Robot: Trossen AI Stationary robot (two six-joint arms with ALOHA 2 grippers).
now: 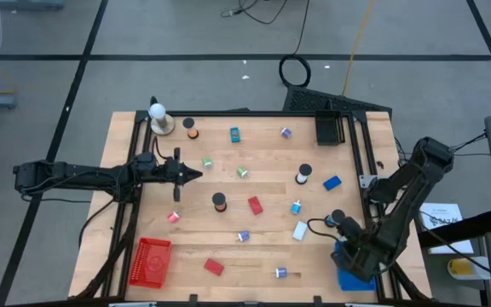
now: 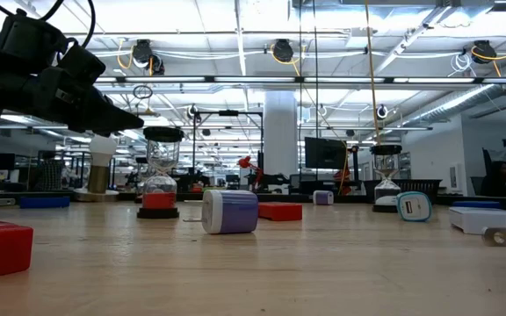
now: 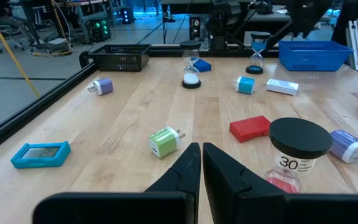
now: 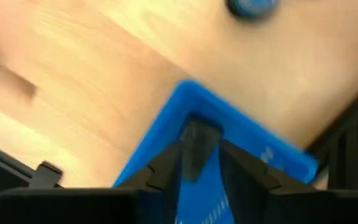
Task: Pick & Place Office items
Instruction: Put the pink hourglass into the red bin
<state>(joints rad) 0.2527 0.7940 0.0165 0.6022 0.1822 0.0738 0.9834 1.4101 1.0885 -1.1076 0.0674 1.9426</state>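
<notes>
Small office items lie scattered on the wooden table: a green plug [image 3: 165, 142], a red block [image 3: 249, 127], a sand timer with a black cap [image 3: 297, 146], a teal piece [image 3: 40, 154] and a purple-white plug [image 2: 231, 211]. My left gripper [image 1: 196, 175] is shut and empty; it hovers over the left middle of the table, just short of the green plug, and also shows in its wrist view [image 3: 201, 165]. My right gripper [image 4: 197, 165] is over a corner of the blue basket [image 1: 354, 275] at the near right, with nothing between its fingertips. My right gripper is partly open and empty, pointing down from above. A small dark piece lies below it, in the blue basket. The view is blurred, so I cannot tell what the piece is.
A red basket [image 1: 152, 260] sits at the near left and a black basket [image 1: 329, 128] at the far right. A white ball on a tan base [image 1: 158, 119] stands at the far left. A black rail frames the table. Another timer [image 1: 337, 218] stands beside the right arm.
</notes>
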